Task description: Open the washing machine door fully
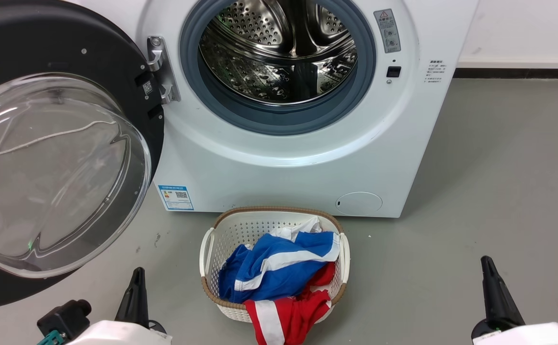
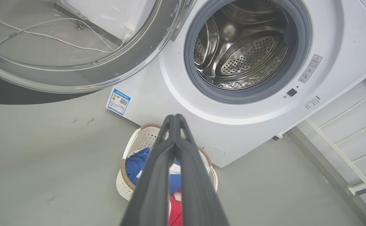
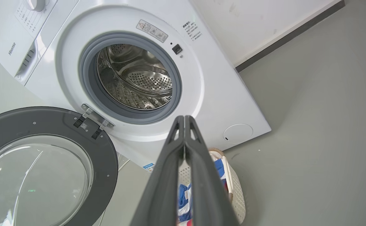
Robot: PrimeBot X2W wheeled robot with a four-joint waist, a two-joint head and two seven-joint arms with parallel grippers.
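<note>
Left gripper [image 2: 175, 118] and right gripper [image 3: 184, 118]: each pair of fingers is seen pressed together with nothing held. Both are kept low, well apart from the machine, judged so the swing path is left free. Washing machine door [image 1: 53, 158] is noted swung wide to the left on its hinge [image 1: 161, 72], with the drum [image 1: 279, 52] exposed. Counted: two grippers, one door, one drum, one basket [image 1: 279, 210] of clothes

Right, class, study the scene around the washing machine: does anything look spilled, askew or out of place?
Only one thing: a red-and-white garment hangs over the near rim of the laundry basket toward the floor. The washing machine door stands open and looks intact.
</note>
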